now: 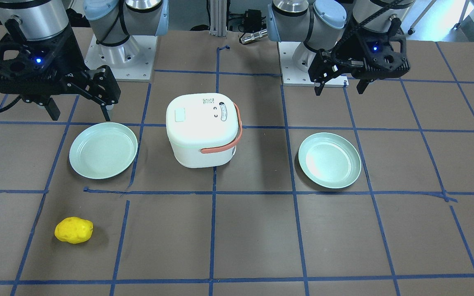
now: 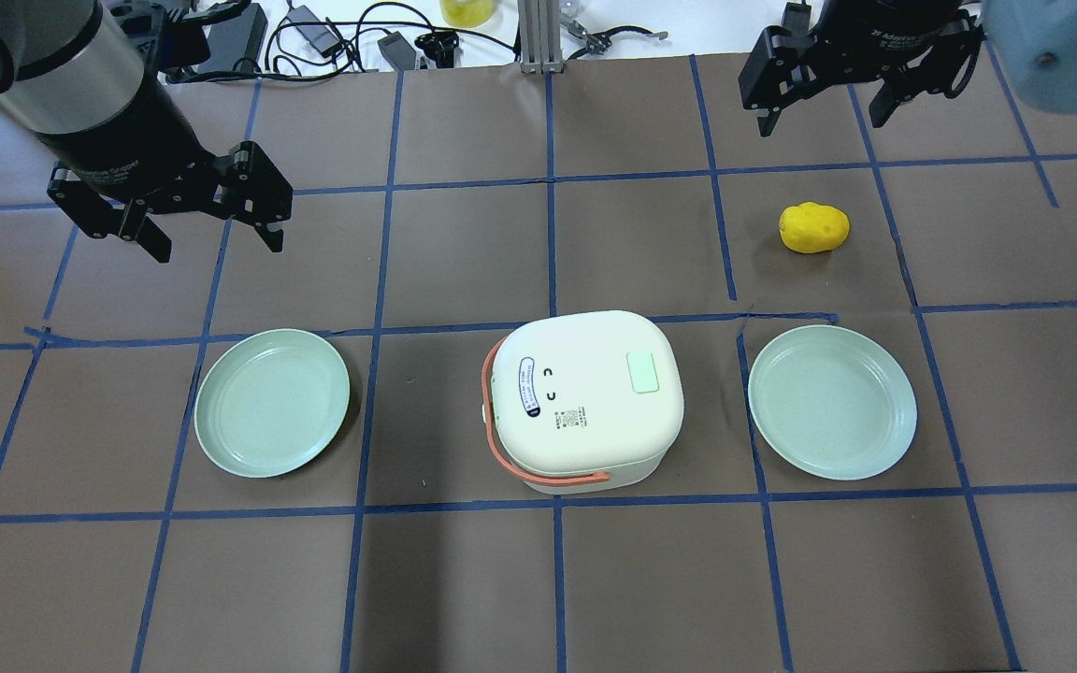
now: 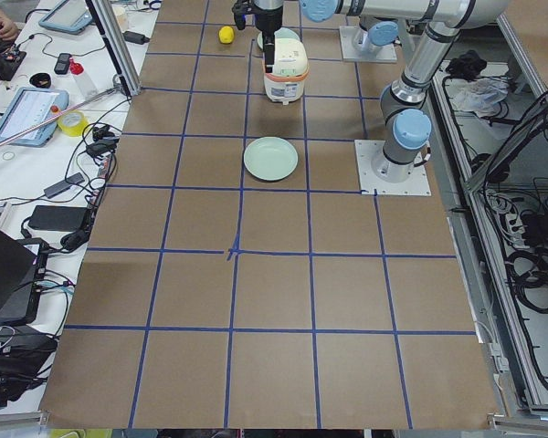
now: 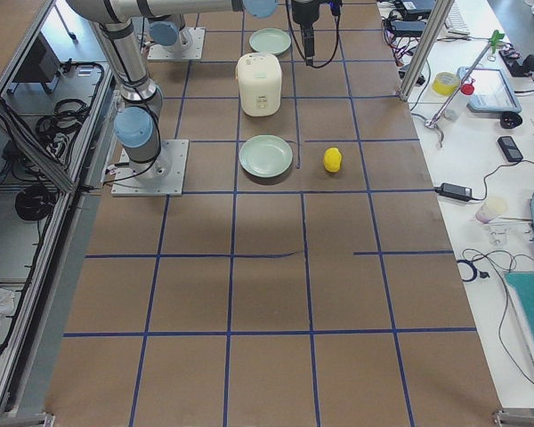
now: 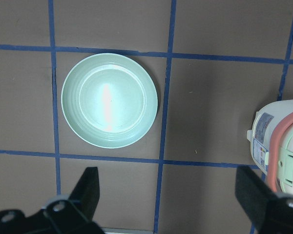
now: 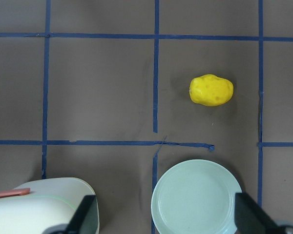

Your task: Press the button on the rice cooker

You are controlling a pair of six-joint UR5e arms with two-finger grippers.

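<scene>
The white rice cooker (image 1: 202, 131) with an orange handle stands at the table's middle, lid closed; it also shows in the overhead view (image 2: 585, 397). The pale mint-green button (image 1: 179, 114) sits on the lid near the edge toward the robot's right, also visible overhead (image 2: 643, 371). My left gripper (image 2: 218, 245) is open and empty, high above the table and off to the cooker's left. My right gripper (image 2: 824, 121) is open and empty, high and off to the cooker's right. Nothing touches the button. The left wrist view shows the cooker's side (image 5: 278, 146); the right wrist view shows a lid corner (image 6: 39, 207).
A mint-green plate (image 2: 272, 402) lies left of the cooker and another (image 2: 831, 402) lies to its right. A yellow potato-like object (image 2: 814, 227) lies beyond the right plate. Blue tape lines grid the brown table. Cables and gear lie along the far edge.
</scene>
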